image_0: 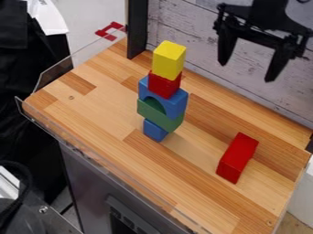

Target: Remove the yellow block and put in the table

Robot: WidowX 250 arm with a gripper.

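Your black two-finger gripper [246, 71] hangs with its fingers spread wide and nothing pinched between them. Keep that spread as you bring it over the yellow block, high enough that neither finger clips the tower on the way. Then centre, line the pads up with two opposite side faces and lower straight down. Grip the yellow alone: go too deep and you would likely pinch the red wooden block [164, 85] under it as well. Close gently and evenly, since a sideways nudge could topple the stack, then lift straight up before you travel. The wooden tabletop [101, 107] at ten o'clock from the tower's foot looks a good place to set it down; lower until it touches, then let go.

With twelve at the top of the camera view, the bright yellow rectangular block [169, 60] sits at about nine o'clock from your claw, well apart from it. It tops the tower, on the red block; beneath come the blue arch block [176, 104], a green block [151, 113] and a small blue block [154, 130]. The long red block [237, 157] lies at six o'clock from the claw.
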